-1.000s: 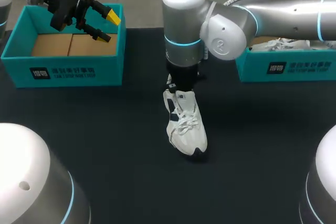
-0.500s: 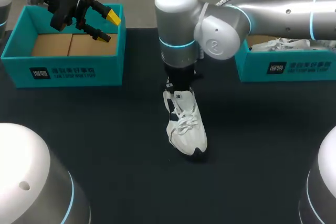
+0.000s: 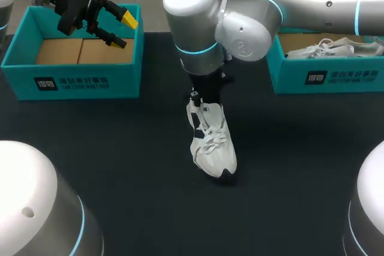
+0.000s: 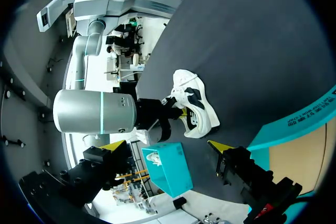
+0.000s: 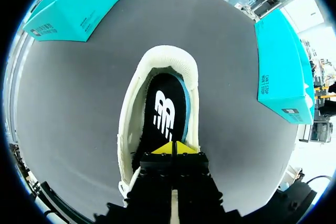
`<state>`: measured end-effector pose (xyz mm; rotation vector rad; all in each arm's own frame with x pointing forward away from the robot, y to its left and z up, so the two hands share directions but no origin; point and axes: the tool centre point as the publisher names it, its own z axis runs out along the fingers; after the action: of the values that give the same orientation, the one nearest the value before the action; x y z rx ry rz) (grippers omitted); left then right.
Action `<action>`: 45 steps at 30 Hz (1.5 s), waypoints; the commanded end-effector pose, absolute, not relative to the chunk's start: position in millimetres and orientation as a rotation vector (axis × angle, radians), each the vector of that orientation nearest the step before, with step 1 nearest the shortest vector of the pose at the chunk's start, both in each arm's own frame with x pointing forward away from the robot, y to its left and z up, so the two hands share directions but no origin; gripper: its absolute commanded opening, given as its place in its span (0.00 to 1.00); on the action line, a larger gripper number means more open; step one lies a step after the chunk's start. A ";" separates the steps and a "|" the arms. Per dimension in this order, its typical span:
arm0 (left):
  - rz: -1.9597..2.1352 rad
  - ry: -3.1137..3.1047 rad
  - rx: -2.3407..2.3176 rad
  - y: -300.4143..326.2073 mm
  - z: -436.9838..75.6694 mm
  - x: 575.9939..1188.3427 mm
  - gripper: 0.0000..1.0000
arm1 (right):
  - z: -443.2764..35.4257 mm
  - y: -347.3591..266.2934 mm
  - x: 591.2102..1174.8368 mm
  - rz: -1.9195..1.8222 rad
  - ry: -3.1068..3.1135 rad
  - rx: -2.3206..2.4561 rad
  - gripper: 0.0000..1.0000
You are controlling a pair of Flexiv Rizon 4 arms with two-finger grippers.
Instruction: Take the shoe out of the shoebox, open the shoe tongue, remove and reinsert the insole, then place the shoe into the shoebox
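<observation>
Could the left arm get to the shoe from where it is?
Probably, at the shoe toe: the left hand hangs open over its box, with only table between. The right hand occupies the heel opening.

Head overhead, right wrist close, shoe (image 3: 211, 142) shared

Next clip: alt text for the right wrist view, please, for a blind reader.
The right claw, yellow tips closed together, sits over the opening of a white shoe, at its tongue end, above the black insole inside. The shoe stands on a dark table between two teal shoeboxes.
</observation>
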<state>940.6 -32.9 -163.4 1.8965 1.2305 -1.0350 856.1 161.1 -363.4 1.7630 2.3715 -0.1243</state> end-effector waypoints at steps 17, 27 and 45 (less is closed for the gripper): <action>-1.034 1.230 1.900 -32.4 -163.2 941.1 1.00 | -415.4 171.1 856.1 -0.230 2.421 1.772 0.00; -1.034 1.230 1.900 -32.4 -163.2 941.1 1.00 | -393.7 170.3 857.9 -0.105 2.435 1.782 0.00; -1.034 1.230 1.900 -32.4 -163.2 941.1 1.00 | -390.5 176.6 886.0 -0.072 2.361 1.628 0.00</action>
<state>940.6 -32.9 -163.4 1.8965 1.2305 -1.0350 880.1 170.2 -378.6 1.6291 2.3541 -0.0536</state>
